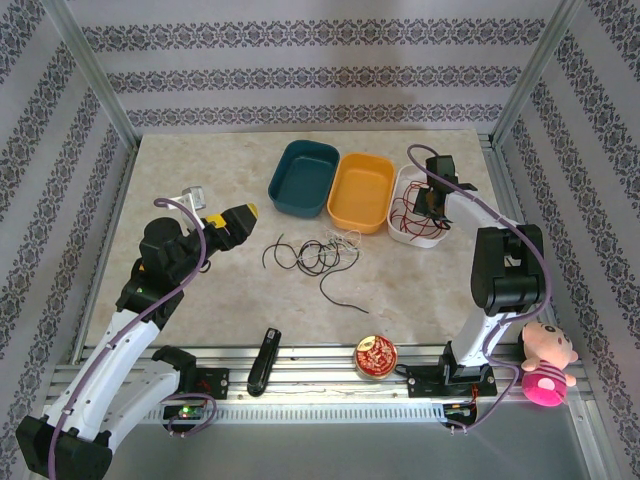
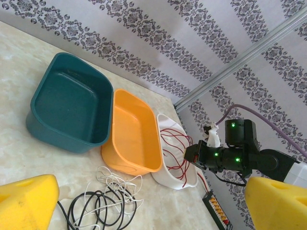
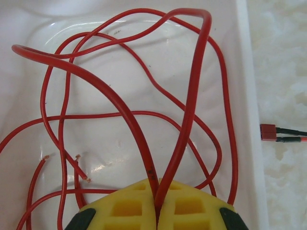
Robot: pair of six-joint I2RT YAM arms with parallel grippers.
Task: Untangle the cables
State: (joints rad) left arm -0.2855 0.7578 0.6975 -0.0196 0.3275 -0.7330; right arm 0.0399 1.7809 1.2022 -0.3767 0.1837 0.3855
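A: Where's the red cable [image 3: 189,110] now?

B: Pinched between the closed jaws of the right gripper [image 3: 157,201], its loops hanging down into the white bin [image 3: 244,72].

A: Any advice for letting go?

B: Lower first, I'd say, so the loop settles inside the rim (it looks springy). The left gripper [image 1: 238,217] gapes wide, holding nothing, beside the black and white cables [image 1: 318,257] on the tabletop [image 1: 420,290].

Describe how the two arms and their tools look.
The left arm and right arm each have white lower links, black joint housings, small green lights and a thick purple cable. The left tool and right tool carry yellow finger pads; the right's show square recesses and black edging.
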